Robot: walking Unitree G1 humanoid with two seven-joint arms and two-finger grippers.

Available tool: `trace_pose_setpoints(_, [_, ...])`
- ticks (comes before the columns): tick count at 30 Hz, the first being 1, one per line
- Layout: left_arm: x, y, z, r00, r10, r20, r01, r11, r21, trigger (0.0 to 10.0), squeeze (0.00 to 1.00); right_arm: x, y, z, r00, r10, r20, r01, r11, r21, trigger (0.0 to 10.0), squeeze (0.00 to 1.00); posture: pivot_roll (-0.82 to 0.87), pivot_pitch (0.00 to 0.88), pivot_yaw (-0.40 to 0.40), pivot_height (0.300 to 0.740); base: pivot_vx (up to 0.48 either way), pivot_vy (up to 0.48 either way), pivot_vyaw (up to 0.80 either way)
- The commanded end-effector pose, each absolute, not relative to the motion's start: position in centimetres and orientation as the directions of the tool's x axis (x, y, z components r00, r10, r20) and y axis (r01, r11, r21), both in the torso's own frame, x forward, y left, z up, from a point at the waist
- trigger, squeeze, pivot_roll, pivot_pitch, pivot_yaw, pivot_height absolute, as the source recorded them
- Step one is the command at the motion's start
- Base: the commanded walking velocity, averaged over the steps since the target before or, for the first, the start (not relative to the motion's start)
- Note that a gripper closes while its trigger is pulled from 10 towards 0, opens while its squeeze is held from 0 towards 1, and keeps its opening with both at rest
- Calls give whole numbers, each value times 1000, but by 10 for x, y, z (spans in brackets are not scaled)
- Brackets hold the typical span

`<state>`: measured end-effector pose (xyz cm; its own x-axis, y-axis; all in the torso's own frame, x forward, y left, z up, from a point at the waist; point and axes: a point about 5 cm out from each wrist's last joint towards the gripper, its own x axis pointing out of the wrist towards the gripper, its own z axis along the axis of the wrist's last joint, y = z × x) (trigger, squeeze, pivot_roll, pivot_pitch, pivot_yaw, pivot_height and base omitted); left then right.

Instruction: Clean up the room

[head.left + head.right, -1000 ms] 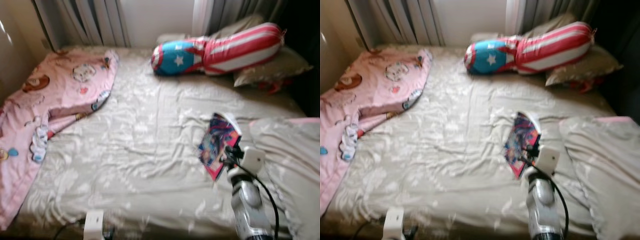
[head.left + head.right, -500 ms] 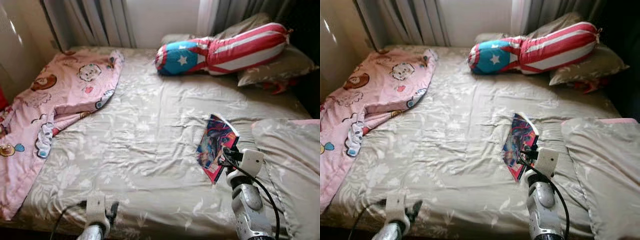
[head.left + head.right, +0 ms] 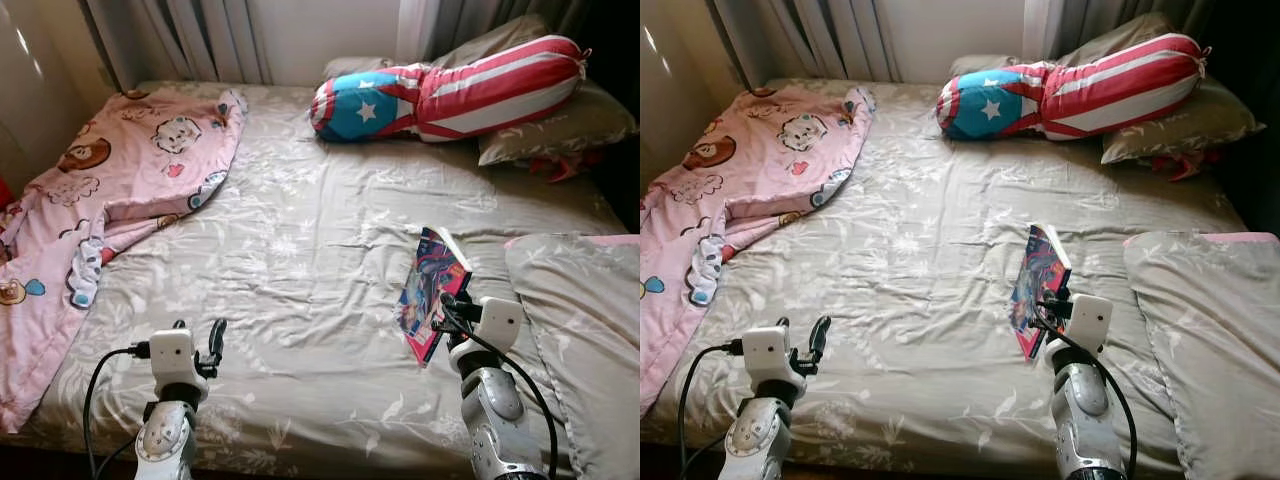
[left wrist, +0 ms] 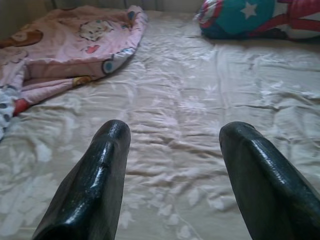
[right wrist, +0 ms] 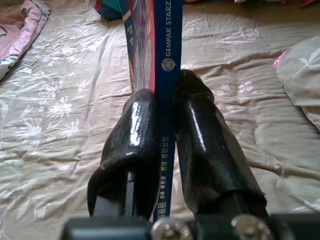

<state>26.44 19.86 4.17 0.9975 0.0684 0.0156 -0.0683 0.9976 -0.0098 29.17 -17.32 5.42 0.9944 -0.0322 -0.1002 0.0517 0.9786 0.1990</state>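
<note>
Clamped on our comic book's (image 5: 165,75) spine, right gripper (image 5: 167,145); left gripper (image 4: 175,165) gapes empty. Thin grip — pages could flop, slip.

Pink blanket (image 3: 70,230) cut off at left edge.
</note>
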Motion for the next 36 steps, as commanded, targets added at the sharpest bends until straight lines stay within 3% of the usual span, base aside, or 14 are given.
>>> trace_pose_setpoints(1, [262, 196, 43, 997, 72, 6, -72, 997, -22, 10000, 0, 294, -173, 65, 998, -30, -49, 39, 980, 198, 10000, 0, -127, 117, -7, 692, 0, 0, 0])
trace_pose_setpoints(17, [265, 191, 58, 998, 67, 5, -67, 996, -56, 10000, 0, 293, -178, 63, 997, -57, -46, 65, 981, 182, 10000, 0, -139, 101, 0, 653, 0, 0, 0])
trace_pose_setpoints(36, [266, 193, 54, 999, 47, -26, -49, 996, -72, 10000, 0, 295, -173, 60, 998, -47, -53, 56, 979, 195, 10000, 0, -126, 94, 6, 653, 0, 0, 0])
